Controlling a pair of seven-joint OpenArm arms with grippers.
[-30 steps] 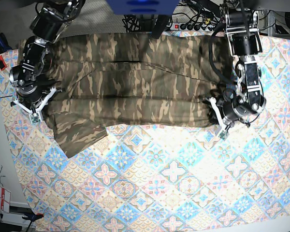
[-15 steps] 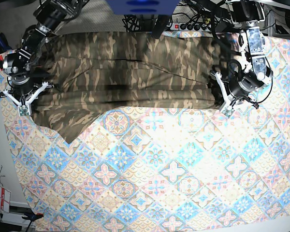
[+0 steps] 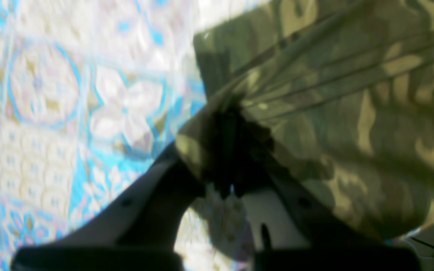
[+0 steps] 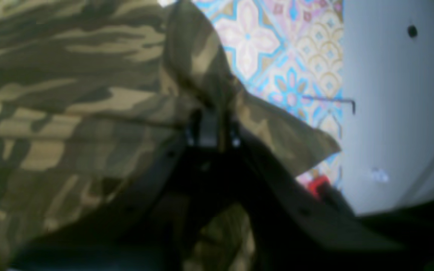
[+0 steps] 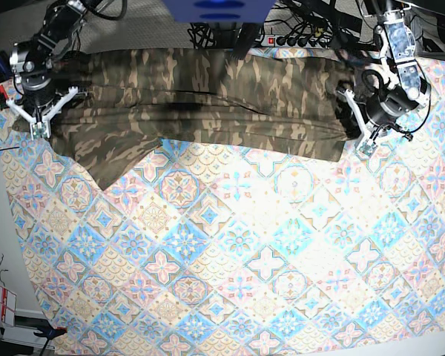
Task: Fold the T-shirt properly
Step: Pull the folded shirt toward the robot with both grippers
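The T-shirt (image 5: 208, 104) lies stretched across the bench's far edge (one sleeve trailing). The left gripper (image 5: 358, 135) and right gripper (image 5: 38, 122) each pinch its fabric.

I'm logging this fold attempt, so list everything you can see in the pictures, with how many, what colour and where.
T-shirt: one, camouflage in olive, brown and tan, stretched along the far edge of the table, one sleeve hanging toward the near side on the base view's left.
tablecloth: one, blue, pink and cream tile pattern, covering the table.
power strip and cables: a dark tangle beyond the far edge; count unclear.
red object: one, small, past the cloth's edge in the right wrist view; blurred.
left gripper: one, black-fingered, shut on the T-shirt at the base view's right end.
right gripper: one, black-fingered, shut on the T-shirt at the left end.
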